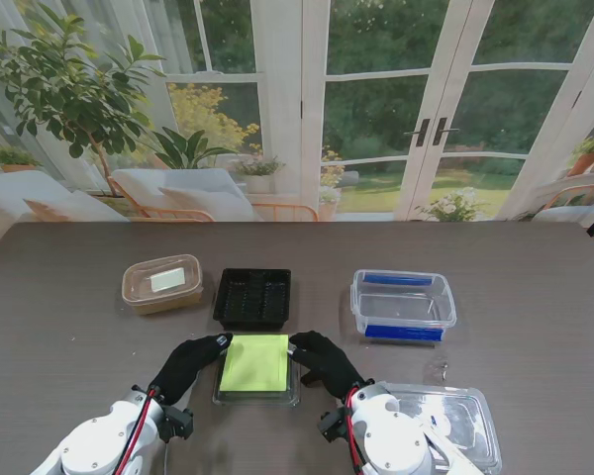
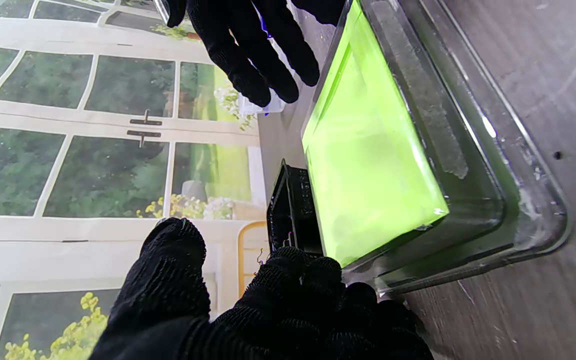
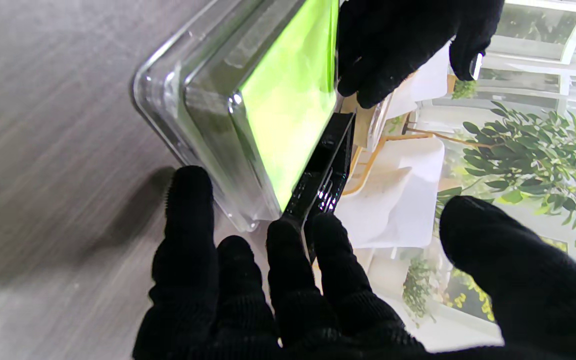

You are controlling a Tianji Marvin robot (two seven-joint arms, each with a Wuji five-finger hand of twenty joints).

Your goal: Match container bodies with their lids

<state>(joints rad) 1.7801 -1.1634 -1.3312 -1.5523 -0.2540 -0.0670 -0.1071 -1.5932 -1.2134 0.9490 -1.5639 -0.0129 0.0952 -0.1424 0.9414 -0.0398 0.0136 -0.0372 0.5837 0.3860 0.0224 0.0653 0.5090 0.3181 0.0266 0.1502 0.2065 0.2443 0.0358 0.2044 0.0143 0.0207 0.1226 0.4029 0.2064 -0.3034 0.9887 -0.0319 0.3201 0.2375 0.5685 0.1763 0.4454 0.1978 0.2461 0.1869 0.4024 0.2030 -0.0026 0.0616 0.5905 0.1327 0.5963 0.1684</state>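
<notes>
A clear plastic lid [image 1: 221, 392] with a lime-green paper note on it rests on the table near me, between my two black-gloved hands. My left hand [image 1: 186, 364] lies at its far left corner; in the left wrist view its fingertips [image 2: 318, 280] touch the clear rim [image 2: 518, 210] beside the green note [image 2: 368, 150]. My right hand [image 1: 324, 360] lies at the far right corner, its fingers [image 3: 288, 260] against the clear wall under the green note [image 3: 288, 100]. Both thumbs stand apart in the air and neither hand encloses anything.
Just beyond the green note sits a black tray [image 1: 251, 297]. A tan lidded container [image 1: 161, 284] stands to its left. A clear box with blue clips [image 1: 403, 305] is on the right. A clear plastic piece [image 1: 455, 421] lies by my right wrist.
</notes>
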